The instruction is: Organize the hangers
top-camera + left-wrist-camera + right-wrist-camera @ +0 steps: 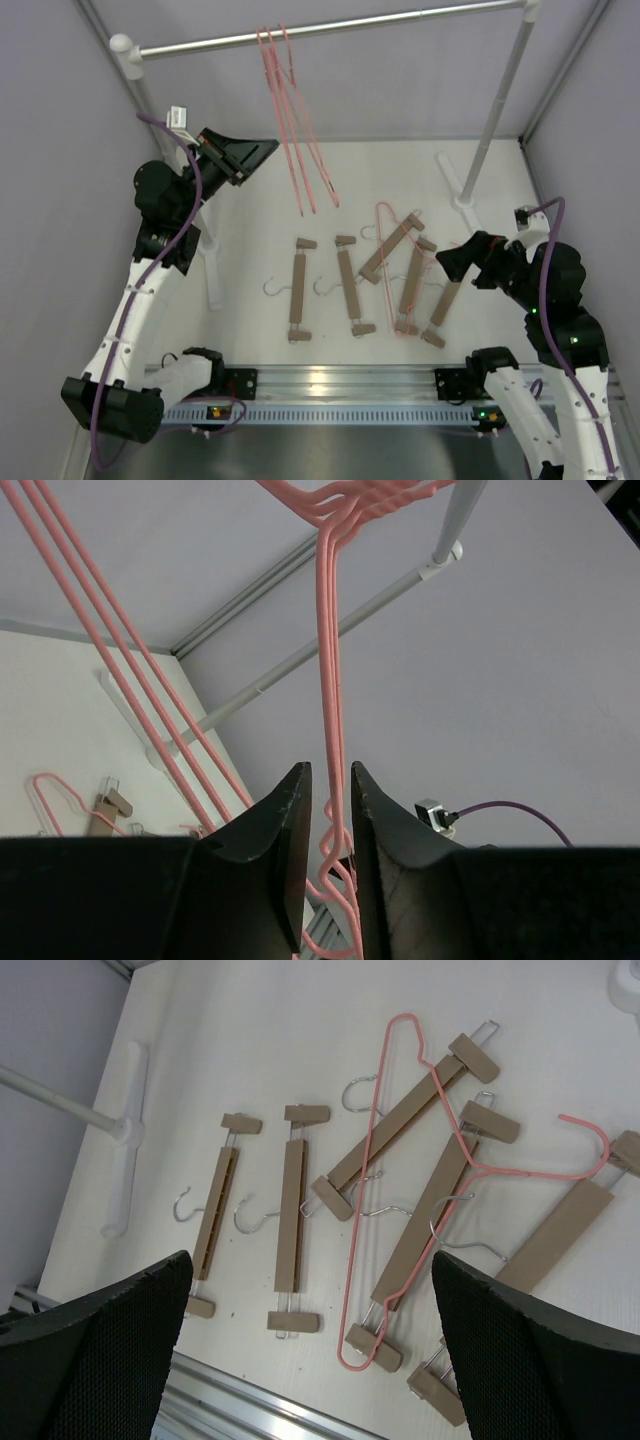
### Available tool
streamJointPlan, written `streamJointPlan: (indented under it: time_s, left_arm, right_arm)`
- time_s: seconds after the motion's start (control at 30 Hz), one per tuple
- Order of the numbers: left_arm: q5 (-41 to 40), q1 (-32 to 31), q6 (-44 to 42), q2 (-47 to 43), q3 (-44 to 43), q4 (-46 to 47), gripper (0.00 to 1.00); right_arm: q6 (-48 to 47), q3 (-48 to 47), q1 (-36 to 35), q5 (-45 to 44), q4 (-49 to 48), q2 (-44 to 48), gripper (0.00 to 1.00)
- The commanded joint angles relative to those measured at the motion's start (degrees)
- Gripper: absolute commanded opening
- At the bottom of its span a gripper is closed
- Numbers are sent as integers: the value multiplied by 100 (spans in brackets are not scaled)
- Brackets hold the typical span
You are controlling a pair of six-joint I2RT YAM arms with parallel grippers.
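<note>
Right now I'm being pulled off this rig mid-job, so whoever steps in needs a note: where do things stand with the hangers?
Left gripper: raised by the rail, jaws slightly apart just short of the hung pink hangers, apparently not gripping.
Right gripper: open, empty, above the table.
Done: several pink ones hang on the rail.
Left: one loose pink hanger and five wooden hangers lie on the table.
</note>
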State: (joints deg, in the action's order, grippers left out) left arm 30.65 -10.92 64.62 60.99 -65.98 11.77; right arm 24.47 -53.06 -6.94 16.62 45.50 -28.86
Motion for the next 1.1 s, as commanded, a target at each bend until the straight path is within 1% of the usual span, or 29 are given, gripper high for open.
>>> streamJointPlan:
  time_s: [0.0, 0.17, 0.3, 0.47, 0.6, 0.67, 0.8, 0.93, 0.97, 1.0, 1.03, 1.07]
  left_arm:
    - [72, 46, -28, -149, 15, 361, 27]
    - [2, 46, -195, -263, -3, 133, 28]
    - [-103, 46, -423, -412, -21, -262, 29]
    - [-270, 46, -801, -781, 23, -807, 29]
    - [-481, 46, -1091, -1168, 295, -1150, 29]
    - [-560, 46, -1162, -1352, 374, -1474, 29]
    - [-701, 46, -1294, -1720, 638, -1809, 29]
    - [-850, 46, -1294, -2100, 1086, -2012, 29]
    - [-851, 46, -1277, -2170, 1313, -2038, 29]
    - [-833, 46, -1242, -2240, 1446, -2038, 29]
    - [-798, 46, -1189, -2371, 1578, -2047, 32]
    - [-728, 46, -1162, -2416, 1849, -2038, 40]
  right_arm:
    - [-65, -284, 44, 60, 117, 65, 100]
    - [-65, -319, 44, 43, 117, 39, 100]
    - [-4, -284, 44, -80, 117, 39, 99]
    - [67, -4, 52, -212, 161, -23, 99]
    - [137, 339, 52, -291, 135, -84, 99]
    - [172, 541, 44, -405, 135, -102, 100]
    - [242, 884, 52, -555, 109, -93, 99]
    - [321, 1078, 52, -722, 56, -32, 100]
    - [330, 1087, 52, -748, 12, -23, 100]
    - [339, 1096, 52, -739, 3, -40, 99]
    - [357, 1122, 52, -739, -14, -41, 100]
    - [366, 1131, 52, -731, -49, -41, 99]
